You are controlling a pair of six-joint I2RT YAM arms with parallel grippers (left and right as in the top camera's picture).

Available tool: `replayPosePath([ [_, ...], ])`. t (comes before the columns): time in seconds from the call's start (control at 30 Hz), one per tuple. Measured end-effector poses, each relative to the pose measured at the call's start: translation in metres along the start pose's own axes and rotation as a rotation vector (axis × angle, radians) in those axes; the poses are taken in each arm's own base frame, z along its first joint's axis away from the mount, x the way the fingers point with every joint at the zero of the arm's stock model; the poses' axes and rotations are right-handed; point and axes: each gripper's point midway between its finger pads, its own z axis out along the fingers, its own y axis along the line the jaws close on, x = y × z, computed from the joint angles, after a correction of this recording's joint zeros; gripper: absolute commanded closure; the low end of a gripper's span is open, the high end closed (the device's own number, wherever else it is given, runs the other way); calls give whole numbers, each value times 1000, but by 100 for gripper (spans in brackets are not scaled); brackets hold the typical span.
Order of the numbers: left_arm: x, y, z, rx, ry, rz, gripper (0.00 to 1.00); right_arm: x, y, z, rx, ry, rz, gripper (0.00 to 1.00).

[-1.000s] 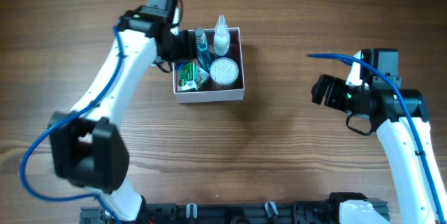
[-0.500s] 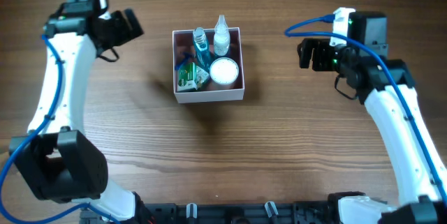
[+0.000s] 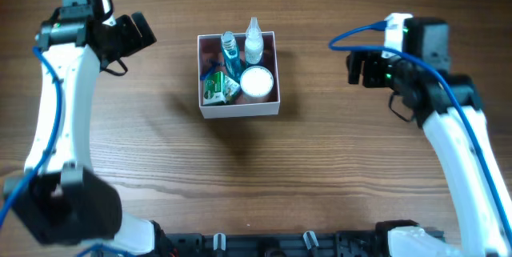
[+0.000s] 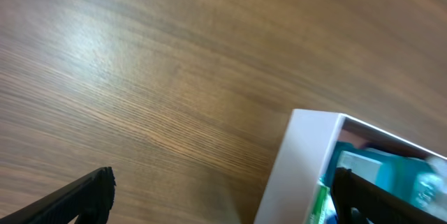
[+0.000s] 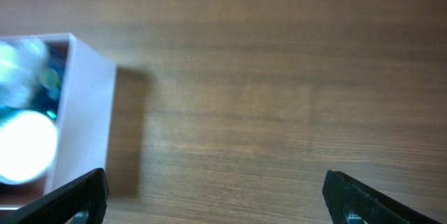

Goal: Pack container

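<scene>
The container [image 3: 240, 109], a square white-walled box with a dusty-pink inside, stands on the table at centre. It holds a blue bottle [image 3: 230, 52], a clear dropper bottle [image 3: 254, 39], a round white-lidded jar [image 3: 257, 82] and a green packet [image 3: 216, 87]. My left gripper [image 3: 138, 33] is open and empty, up and to the left of the box; the left wrist view shows the box's white corner [image 4: 300, 161]. My right gripper [image 3: 360, 68] is open and empty, to the right of the box; the right wrist view shows its wall [image 5: 84, 119].
The wooden table [image 3: 320, 169] surrounds the box. Blue cables run along both white arms. A black rail lies at the front edge [image 3: 280, 245].
The left arm went from hovering near the box to pulling back up and to the left. The right arm rose towards the back and then shifted slightly right. The box's contents have not moved.
</scene>
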Motion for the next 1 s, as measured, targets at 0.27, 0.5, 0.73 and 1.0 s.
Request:
replayPosePath([
  [0.27, 30, -26, -103, 122, -210, 137, 0, -6, 1, -116, 2, -281, 46, 0],
  [0.5, 110, -11, -147, 215, -333, 203, 0, 73, -7, -112, 12, -196, 79, 0],
  [0.73, 162, 13, -178, 280, -484, 212, 0, 113, -10, -115, 7, -211, 154, 0],
  [1.0, 167, 17, -182, 294, -519, 212, 0, 116, -11, -117, 8, -211, 192, 0],
])
